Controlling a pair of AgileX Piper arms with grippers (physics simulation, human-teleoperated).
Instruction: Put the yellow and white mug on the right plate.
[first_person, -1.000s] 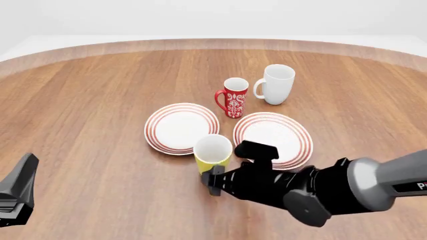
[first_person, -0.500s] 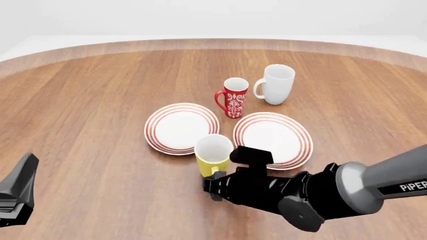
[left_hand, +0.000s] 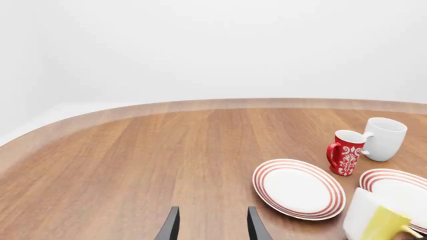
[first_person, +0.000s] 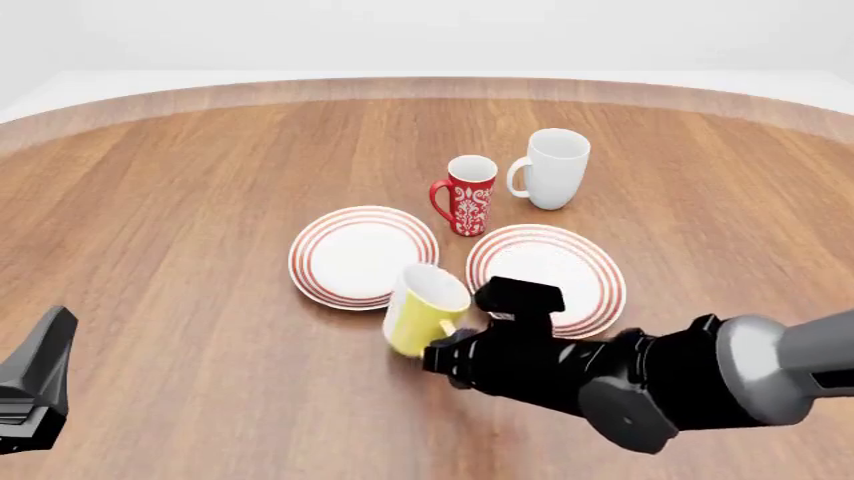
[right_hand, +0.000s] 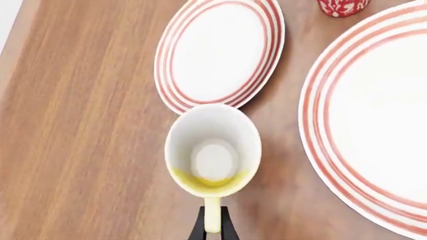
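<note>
The yellow and white mug (first_person: 426, 309), rigid, glazed and probably slippery, hangs tilted just left of the right plate (first_person: 594, 262), pinched by its thin loop handle in the right end effector (right_hand: 212, 226), a hold likely to pivot.

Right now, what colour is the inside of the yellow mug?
White inside the mug; right wrist view shows it best.

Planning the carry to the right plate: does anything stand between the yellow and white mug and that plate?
Nothing visible does. The yellow and white mug, tilted and held by its handle in the right gripper, sits just left of the right red-striped plate, whose top is bare. The red patterned mug and tall white mug stand beyond it.
</note>
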